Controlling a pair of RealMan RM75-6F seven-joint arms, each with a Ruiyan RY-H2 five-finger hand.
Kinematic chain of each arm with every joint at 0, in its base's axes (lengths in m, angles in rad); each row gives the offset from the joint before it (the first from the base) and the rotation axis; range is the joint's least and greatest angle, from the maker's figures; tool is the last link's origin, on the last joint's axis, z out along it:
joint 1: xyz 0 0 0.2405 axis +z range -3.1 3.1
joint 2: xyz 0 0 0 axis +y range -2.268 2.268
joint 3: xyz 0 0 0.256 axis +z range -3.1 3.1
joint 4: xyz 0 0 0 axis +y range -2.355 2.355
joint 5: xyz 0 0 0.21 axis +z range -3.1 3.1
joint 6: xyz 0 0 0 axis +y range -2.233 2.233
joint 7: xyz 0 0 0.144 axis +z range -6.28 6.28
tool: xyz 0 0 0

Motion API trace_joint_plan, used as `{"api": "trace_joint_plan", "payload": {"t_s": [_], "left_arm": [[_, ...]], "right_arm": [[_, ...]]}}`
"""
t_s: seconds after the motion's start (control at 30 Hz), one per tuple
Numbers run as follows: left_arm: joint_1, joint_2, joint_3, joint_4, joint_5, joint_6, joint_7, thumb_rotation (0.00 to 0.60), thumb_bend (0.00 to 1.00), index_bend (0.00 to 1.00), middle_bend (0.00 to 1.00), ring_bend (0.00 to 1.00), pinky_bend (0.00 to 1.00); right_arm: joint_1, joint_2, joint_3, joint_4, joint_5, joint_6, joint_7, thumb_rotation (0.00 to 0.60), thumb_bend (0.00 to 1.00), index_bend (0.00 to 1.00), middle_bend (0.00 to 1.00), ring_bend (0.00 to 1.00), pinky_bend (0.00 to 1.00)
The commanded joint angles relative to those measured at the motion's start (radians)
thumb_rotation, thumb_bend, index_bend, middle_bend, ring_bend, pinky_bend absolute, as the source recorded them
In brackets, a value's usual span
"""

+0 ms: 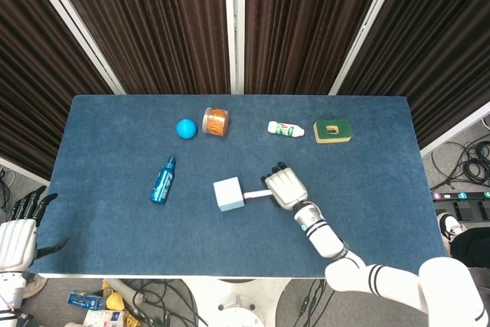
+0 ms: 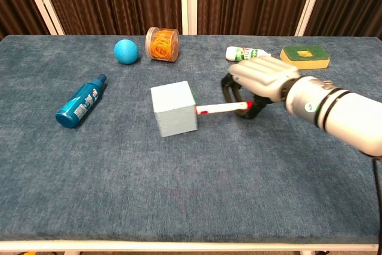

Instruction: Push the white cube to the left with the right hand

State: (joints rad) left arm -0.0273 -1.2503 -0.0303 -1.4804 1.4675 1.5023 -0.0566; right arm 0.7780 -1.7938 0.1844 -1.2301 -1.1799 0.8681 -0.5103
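Note:
The white cube stands on the blue table near its middle, slightly left of centre. My right hand lies just to its right, low over the cloth. One straight stick reaches out and its tip touches the cube's right face, while the fingers are curled in and hold the stick. My left hand hangs off the table's front left corner in the head view, fingers apart and empty.
A blue spray bottle lies left of the cube. Along the back sit a blue ball, an orange-filled jar, a small white bottle and a green sponge.

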Motion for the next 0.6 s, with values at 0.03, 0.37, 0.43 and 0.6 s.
{"api": "trace_joint_plan", "payload": {"t_s": [0.03,0.37,0.43,0.6], "left_arm": [[0.002,0.001,0.001,-0.002,0.003,0.004,0.0,0.6,0.14,0.22,0.16,0.1,0.13],[0.011,0.005,0.005,-0.011,0.006,0.014,0.003,0.6,0.14,0.22,0.16,0.1,0.13],[0.011,0.006,0.006,-0.012,0.006,0.012,0.004,0.6,0.14,0.22,0.16,0.1,0.13],[0.012,0.007,0.003,-0.014,0.006,0.017,0.007,0.6,0.14,0.22,0.16,0.1,0.13]], "right_arm": [[0.019,-0.027,0.012,-0.005,0.02,0.001,-0.027,0.6,0.39,0.84,0.69,0.31,0.22],[0.101,-0.148,0.065,0.041,0.123,0.0,-0.146,0.6,0.39,0.84,0.69,0.31,0.22],[0.117,-0.169,0.077,0.055,0.141,-0.001,-0.159,0.6,0.39,0.84,0.69,0.31,0.22],[0.161,-0.22,0.104,0.103,0.182,-0.01,-0.187,0.6,0.39,0.84,0.69,0.31,0.22]]}}
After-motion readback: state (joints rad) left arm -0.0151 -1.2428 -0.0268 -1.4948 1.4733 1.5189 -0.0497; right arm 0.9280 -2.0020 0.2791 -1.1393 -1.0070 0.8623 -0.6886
